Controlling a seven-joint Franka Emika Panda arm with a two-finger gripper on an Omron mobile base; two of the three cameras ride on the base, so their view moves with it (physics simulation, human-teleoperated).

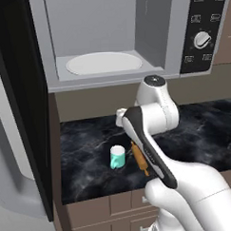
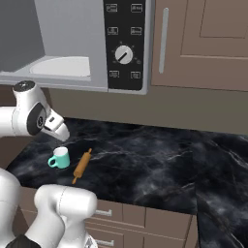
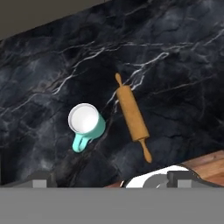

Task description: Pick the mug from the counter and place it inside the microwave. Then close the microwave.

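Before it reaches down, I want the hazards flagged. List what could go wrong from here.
1. The rolling pin lies close beside the mug on the counter; a finger coming down on that side may knock it and set it rolling.
2. The mug's handle juts out on the side away from the pin, so a grasp across it could slip.
3. The microwave sits above the counter; a high lift might clip its lower edge.
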